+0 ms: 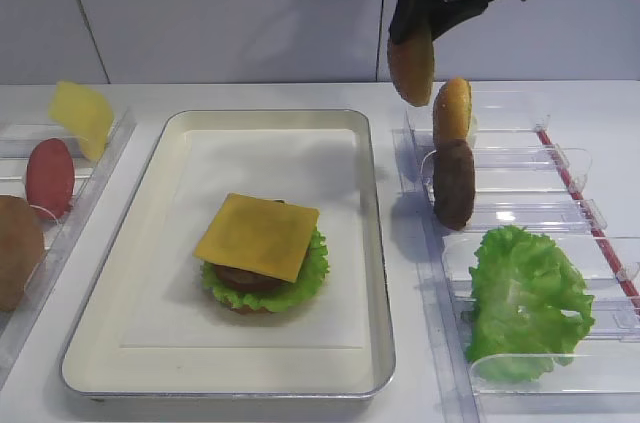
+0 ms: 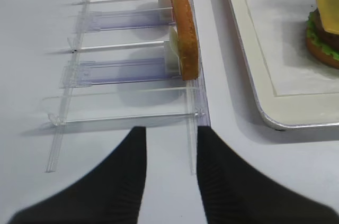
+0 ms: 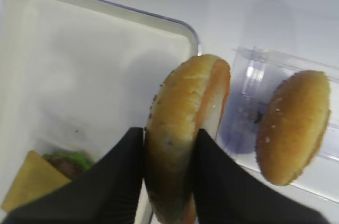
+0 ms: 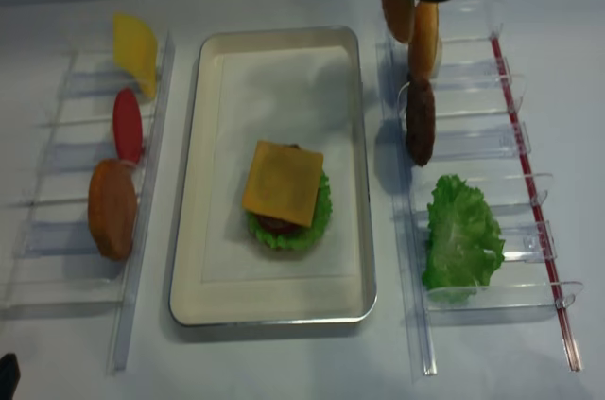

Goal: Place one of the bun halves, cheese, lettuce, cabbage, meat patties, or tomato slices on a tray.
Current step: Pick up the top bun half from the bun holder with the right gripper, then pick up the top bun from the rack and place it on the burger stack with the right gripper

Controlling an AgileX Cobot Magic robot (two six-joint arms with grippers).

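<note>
My right gripper (image 3: 169,138) is shut on a golden, speckled bun half (image 3: 183,128), which it holds on edge. In the high view this bun (image 1: 411,65) hangs in the air by the tray's far right corner, above the right rack. The silver tray (image 1: 377,243) holds a stack topped by a cheese slice (image 1: 258,235) over a patty and lettuce. Another bun half (image 1: 452,111), a meat patty (image 1: 454,183) and lettuce (image 1: 525,298) stand in the right rack. My left gripper (image 2: 169,139) is open and empty, high over the table by the left rack.
The clear left rack (image 2: 127,65) holds a cheese slice (image 1: 82,115), a tomato slice (image 1: 49,178) and a bun half (image 1: 18,251). The clear right rack (image 1: 560,168) has a red strip along its outer side. Both racks flank the tray closely.
</note>
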